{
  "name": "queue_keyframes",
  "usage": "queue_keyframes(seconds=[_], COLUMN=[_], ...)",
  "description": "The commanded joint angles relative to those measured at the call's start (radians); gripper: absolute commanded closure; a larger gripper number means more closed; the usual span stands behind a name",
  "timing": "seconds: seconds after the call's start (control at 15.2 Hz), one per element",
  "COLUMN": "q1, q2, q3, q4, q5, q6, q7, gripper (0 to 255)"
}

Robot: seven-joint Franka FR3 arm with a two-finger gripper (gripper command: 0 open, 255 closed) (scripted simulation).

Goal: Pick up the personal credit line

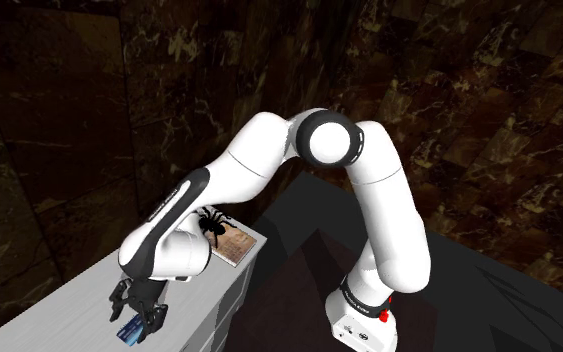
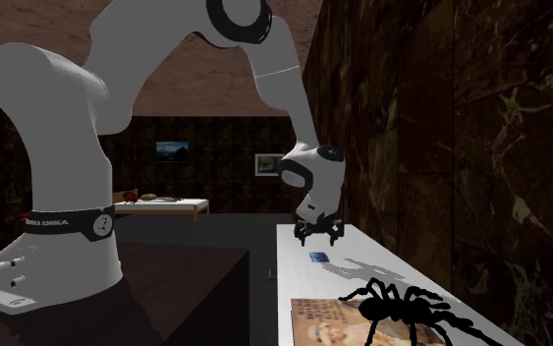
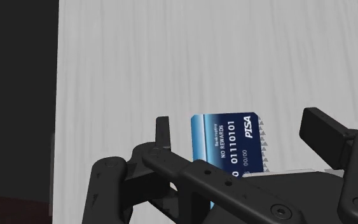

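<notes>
The gripper point(image 3: 240, 126) hung open wide, holding nothing. The blue card point(image 3: 225, 145) lay flat on the white counter point(image 3: 171, 63) just below it, between its fingers, probably so they could close on its edges.

Wrist view: end effector point(image 3: 241, 127) over a pale, faintly streaked surface point(image 3: 171, 57). Its two black fingers point(image 3: 163, 135) stand well apart. A blue card point(image 3: 228, 143) lies flat between them, touching neither. White print on the card: "PISA", "NO REWARDS", "01110101", "00/00". The card's near end is hidden behind the end effector body. A dark area point(image 3: 18, 95) borders the surface's straight edge.
</notes>
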Motion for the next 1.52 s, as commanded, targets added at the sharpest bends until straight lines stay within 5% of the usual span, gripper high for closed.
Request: queue_keyframes(seconds=[0.0,0.2,0.26,0.86,1.45], q1=[0.0,-0.002,-0.002,-0.002,0.009], q2=[0.031,0.055,0.058,0.055,-0.08], q3=[0.002,0.005,0.005,0.005,-0.012], q4=[0.017,0.029,0.031,0.029,-0.032], q5=[0.004,0.007,0.006,0.007,-0.017], q6=[0.014,0.024,0.025,0.024,-0.04], q7=[-0.015,-0.029,-0.03,-0.029,0.054], gripper=[0,0,255,255,255])
